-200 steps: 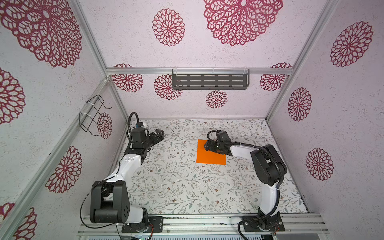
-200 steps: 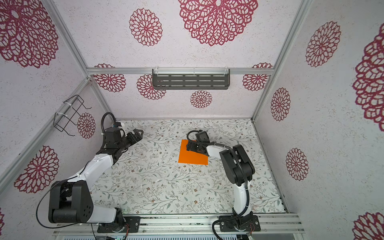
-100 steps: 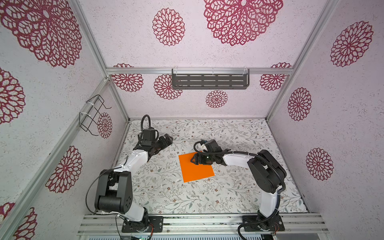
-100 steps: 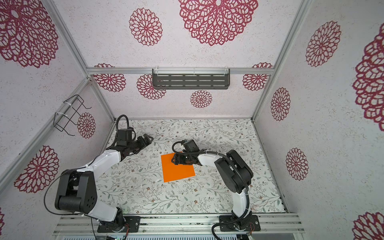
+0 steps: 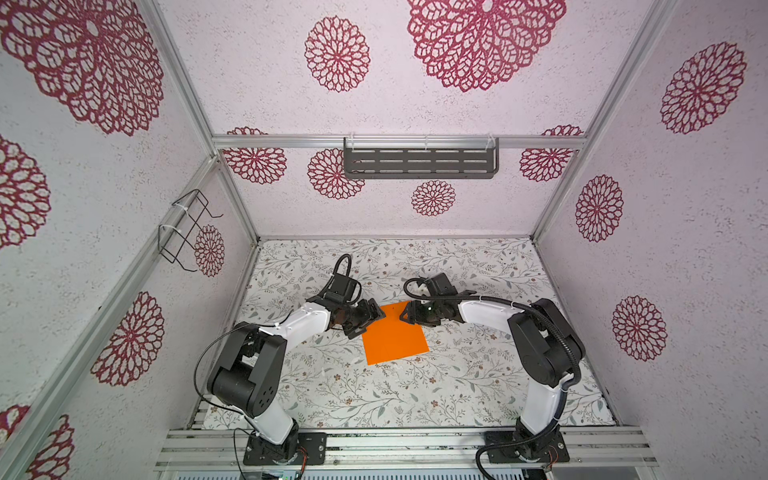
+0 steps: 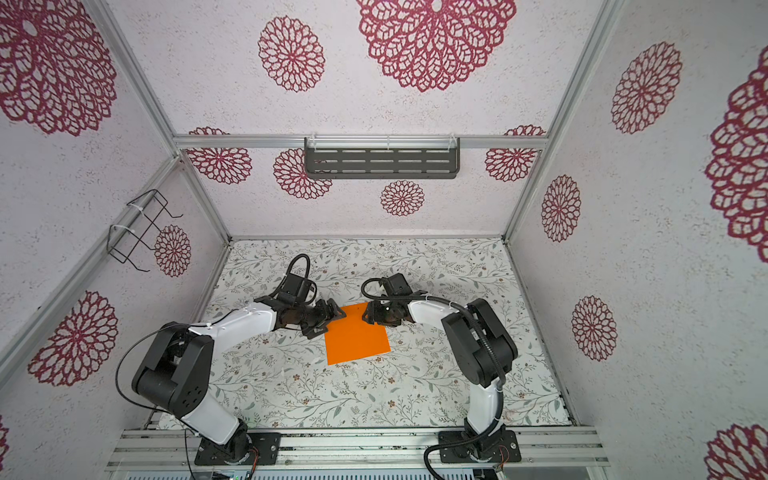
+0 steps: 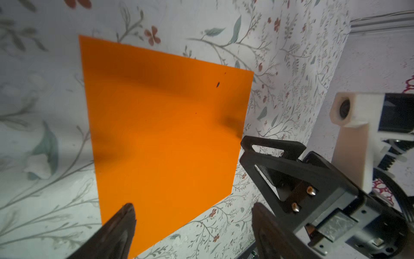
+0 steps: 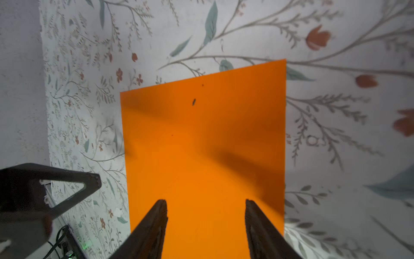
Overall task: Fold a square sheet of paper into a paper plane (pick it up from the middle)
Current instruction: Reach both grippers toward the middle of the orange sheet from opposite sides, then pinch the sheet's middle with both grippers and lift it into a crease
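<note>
The square sheet of paper (image 5: 395,334) (image 6: 357,334), plain bright orange, lies flat and unfolded on the floral table in both top views. My left gripper (image 5: 370,323) (image 6: 330,321) is open at the sheet's far-left corner. In the left wrist view one fingertip of the left gripper (image 7: 193,207) overlaps the sheet (image 7: 165,134), the other is over the table. My right gripper (image 5: 405,318) (image 6: 365,316) is open at the far-right edge. In the right wrist view the right gripper (image 8: 206,201) has both fingers above the sheet (image 8: 203,145), nothing between them. No paper plane is in view.
A dark slotted shelf (image 5: 419,162) hangs on the back wall and a wire basket (image 5: 187,228) on the left wall. Patterned walls close three sides. An aluminium rail (image 5: 395,440) with both arm bases runs along the front edge. The two grippers face each other closely.
The sheet slid from the right-centre toward the middle and front, then stopped. My left gripper came in from the far left to the sheet's corner. The right gripper's jaws have narrowed.
</note>
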Robot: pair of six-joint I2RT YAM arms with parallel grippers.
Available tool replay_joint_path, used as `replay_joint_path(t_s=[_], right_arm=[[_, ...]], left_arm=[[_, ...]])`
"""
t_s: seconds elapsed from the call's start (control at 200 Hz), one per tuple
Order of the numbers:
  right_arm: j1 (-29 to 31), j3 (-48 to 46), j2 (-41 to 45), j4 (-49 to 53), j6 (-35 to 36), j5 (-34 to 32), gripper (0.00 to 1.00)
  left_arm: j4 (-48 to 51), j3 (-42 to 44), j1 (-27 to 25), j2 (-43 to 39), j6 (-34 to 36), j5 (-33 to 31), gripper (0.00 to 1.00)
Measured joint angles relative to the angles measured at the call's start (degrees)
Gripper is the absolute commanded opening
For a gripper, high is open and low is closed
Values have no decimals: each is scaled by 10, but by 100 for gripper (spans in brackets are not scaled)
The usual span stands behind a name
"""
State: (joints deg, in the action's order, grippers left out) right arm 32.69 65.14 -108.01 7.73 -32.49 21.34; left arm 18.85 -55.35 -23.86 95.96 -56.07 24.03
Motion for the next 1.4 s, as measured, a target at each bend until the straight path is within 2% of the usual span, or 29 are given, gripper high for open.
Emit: replay_joint_path(t_s=[0.415, 1.141, 1.401], right_arm=[[0, 2, -5, 23, 7, 4, 59], [-3, -9, -17, -30, -17, 66, 59], [-5, -41, 31, -25, -19, 55, 61]], left_arm=[[14, -11, -6, 57, -1, 13, 85], [-15, 1, -6, 53, -1, 23, 89], [-9, 10, -6, 32, -1, 15, 89]])
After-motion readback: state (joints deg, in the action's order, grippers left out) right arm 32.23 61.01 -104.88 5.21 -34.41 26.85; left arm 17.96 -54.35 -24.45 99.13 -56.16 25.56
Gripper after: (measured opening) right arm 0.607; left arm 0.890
